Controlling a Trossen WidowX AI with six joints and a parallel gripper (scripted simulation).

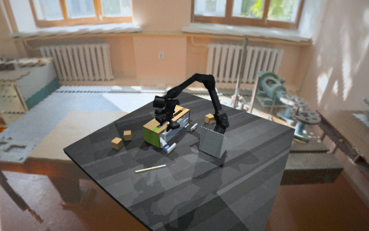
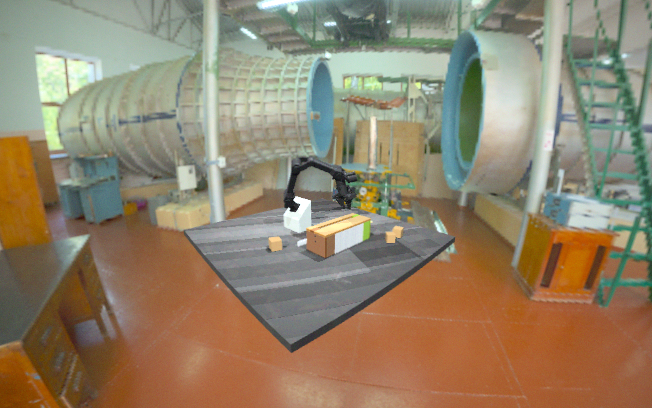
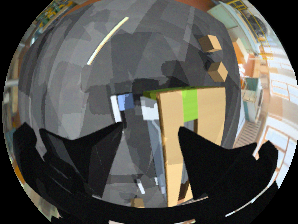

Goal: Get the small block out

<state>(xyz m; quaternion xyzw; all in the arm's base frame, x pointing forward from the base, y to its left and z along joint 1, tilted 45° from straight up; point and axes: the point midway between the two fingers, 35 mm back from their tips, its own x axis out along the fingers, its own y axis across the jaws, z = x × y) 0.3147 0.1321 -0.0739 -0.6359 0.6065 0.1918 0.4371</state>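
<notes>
The small blue block [image 1: 166, 148] [image 3: 125, 101] lies on the table just outside the front of the box, by its green end, right beside a white bar [image 1: 171, 148] [image 3: 116, 108]. The box [image 1: 152, 138] [image 2: 350, 239] [image 3: 170, 120] stands upright, with a tan slotted top, one green end and one brown end. My gripper [image 1: 167, 124] [image 2: 345, 204] [image 3: 151, 128] is open with nothing between its fingers. It hangs above the box's front top edge, one finger over the top and the other out in front. The block is hidden in the exterior view.
A second white bar [image 1: 193, 127] [image 3: 141, 187] lies in front of the box's brown end. Tan cubes [image 1: 117, 143] [image 1: 127, 135] lie past the green end, another [image 1: 209, 118] [image 2: 275, 244] near the arm's base. A pale upright panel [image 1: 212, 142] [image 2: 298, 220] stands by the base. A thin stick [image 1: 150, 169] lies in front.
</notes>
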